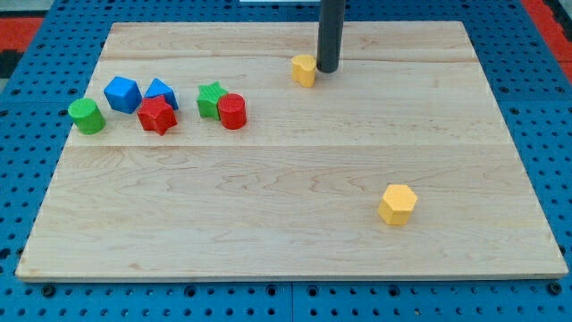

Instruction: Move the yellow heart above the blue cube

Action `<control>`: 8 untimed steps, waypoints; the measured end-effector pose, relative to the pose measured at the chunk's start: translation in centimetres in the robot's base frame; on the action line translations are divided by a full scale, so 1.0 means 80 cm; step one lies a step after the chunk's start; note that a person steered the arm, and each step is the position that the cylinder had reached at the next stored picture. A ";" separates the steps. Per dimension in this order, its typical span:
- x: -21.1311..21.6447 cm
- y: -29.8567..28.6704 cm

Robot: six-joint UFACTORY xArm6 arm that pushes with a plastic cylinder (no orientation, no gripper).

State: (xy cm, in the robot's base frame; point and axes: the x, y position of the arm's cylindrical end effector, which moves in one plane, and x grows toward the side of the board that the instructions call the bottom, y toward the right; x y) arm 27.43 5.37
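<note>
My tip (328, 70) touches the light, rigid yellow heart (305, 69) at three o'clock; no jaws exist; push there toward the blue cube (122, 93).

My tip (328, 71) sits just right of the yellow heart (305, 69) — blue cube (122, 93) well apart, view's left.

— What does the arm look like?
— Only my tip (328, 70) and the rod above it show. The rod is a straight, dark grey cylinder, smooth and matte.
— Any markings, screws or cables?
— None can be made out. It keeps the same width all the way down, its lower end looks rounded, and the view's top edge crops it.
</note>
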 end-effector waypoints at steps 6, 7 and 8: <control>0.062 -0.187; 0.073 -0.190; 0.073 -0.215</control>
State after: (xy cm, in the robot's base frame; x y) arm 33.30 -11.81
